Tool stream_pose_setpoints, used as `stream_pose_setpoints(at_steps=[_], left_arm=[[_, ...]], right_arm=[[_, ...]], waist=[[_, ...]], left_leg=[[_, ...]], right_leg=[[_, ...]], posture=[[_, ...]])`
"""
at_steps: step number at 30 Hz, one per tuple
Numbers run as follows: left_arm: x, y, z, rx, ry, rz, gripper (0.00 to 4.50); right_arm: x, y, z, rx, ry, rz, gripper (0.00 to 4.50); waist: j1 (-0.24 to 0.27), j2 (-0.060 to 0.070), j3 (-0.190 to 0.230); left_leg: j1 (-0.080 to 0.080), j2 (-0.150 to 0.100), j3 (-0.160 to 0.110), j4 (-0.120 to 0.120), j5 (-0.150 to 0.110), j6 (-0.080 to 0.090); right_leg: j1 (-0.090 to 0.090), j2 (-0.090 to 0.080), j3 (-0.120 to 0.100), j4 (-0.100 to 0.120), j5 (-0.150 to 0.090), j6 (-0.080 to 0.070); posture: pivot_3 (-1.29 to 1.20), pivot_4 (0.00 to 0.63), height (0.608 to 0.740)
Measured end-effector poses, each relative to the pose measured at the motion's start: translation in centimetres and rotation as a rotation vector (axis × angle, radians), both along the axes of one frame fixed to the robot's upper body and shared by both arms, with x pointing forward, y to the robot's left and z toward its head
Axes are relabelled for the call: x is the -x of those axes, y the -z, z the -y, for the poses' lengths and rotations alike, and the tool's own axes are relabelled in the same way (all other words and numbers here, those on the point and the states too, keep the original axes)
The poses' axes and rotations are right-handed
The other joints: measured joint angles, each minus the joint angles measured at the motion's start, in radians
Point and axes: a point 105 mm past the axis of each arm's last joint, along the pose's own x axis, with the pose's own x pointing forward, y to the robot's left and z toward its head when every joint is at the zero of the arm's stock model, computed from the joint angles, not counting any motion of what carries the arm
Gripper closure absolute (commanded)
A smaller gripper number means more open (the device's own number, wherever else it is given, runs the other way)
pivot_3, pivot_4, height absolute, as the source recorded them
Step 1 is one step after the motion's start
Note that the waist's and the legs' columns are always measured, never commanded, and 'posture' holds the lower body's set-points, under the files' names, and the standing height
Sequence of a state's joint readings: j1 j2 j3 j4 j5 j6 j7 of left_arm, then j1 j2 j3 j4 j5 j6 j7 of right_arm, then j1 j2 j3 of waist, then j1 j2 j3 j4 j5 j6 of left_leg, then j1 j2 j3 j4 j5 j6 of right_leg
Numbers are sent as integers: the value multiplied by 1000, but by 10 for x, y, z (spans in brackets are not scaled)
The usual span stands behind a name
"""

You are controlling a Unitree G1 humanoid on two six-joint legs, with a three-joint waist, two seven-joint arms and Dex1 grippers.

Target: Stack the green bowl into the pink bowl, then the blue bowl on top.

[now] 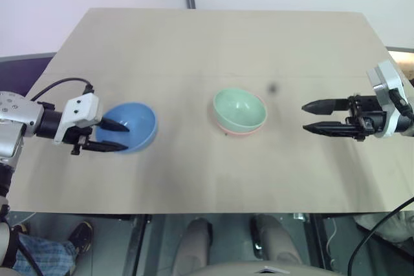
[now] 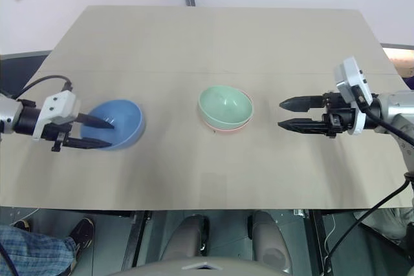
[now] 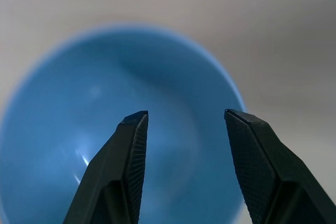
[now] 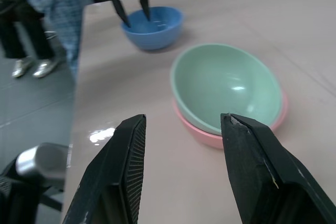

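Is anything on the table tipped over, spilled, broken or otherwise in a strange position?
Nothing stands out. The mint-green plastic bowl sits nested, upright, in the salmon-pink plastic bowl at the middle of the beige table. The sky-blue plastic bowl stands upright apart from them. No spill or damage shows.

no text, label, brand or number can be read on anything.

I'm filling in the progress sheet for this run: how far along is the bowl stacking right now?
Done: the green bowl sits nested in the pink bowl. In hand: the open left gripper straddles the near rim of the blue bowl, which rests on the table, not lifted. Left: carrying it onto the stack. The right gripper hangs open beside the stack.
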State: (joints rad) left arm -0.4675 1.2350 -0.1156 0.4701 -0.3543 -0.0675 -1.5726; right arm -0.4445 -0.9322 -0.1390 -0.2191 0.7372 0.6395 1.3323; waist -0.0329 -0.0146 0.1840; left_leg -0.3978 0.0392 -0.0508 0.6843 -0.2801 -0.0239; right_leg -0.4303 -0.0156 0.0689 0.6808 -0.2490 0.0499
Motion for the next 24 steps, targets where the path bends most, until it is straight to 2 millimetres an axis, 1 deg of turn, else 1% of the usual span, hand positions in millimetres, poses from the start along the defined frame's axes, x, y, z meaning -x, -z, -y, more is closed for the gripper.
stream_pose_setpoints(at_steps=[6, 11, 13, 14, 15, 17, 22, 24], left_arm=[[9, 16, 1, -41, 21, -26, 2057], [8, 17, 9, -41, 52, -11, 2057], [5, 13, 13, -41, 68, 8, 2057], [3, 9, 14, -40, 76, 23, 2057], [-1, 0, 17, -39, 91, 50, 2057], [-3, -6, 19, -35, 102, 65, 2057], [2, -11, 24, -21, 138, 49, 2057], [9, -14, 25, -38, 166, 30, 2057]], right_arm=[[2, 1, -1, 6, -29, 5, 1959], [2, 1, -1, 7, -28, 7, 1959], [2, 1, -1, 8, -25, 7, 1959], [2, 1, -1, 8, -25, 6, 1959], [2, 2, -1, 9, -22, 3, 1959], [2, 2, -1, 9, -18, 3, 1959], [1, 3, 0, 8, -12, 3, 1959], [1, 3, 0, 8, -11, 3, 1959]], waist=[[-3, 0, 0], [-3, 0, 0], [-2, 0, 0], [-3, 0, 0], [-3, 0, 0], [-4, 0, 0], [-10, 0, 0], [-10, 0, 0]], left_leg=[[0, 0, 0, 0, 0, 0], [0, 0, 0, 0, 0, 0], [0, 0, 0, 0, 0, 0], [0, 0, 0, 0, 0, 0], [0, 0, 0, 0, 0, 0], [0, 0, 0, 0, 0, 0], [0, 0, 0, 0, 0, 0], [0, 0, 0, 0, 0, 0]], right_leg=[[0, 0, 0, 0, 0, 0], [0, 0, 0, 0, 0, 0], [0, 0, 0, 0, 0, 0], [0, 0, 0, 0, 0, 0], [0, 0, 0, 0, 0, 0], [0, 0, 0, 0, 0, 0], [0, 0, 0, 0, 0, 0], [0, 0, 0, 0, 0, 0]], posture=[[0, 150, 740], [0, 150, 740], [0, 150, 740], [0, 150, 740], [0, 150, 740], [0, 150, 740], [0, 150, 740], [0, 150, 740]])
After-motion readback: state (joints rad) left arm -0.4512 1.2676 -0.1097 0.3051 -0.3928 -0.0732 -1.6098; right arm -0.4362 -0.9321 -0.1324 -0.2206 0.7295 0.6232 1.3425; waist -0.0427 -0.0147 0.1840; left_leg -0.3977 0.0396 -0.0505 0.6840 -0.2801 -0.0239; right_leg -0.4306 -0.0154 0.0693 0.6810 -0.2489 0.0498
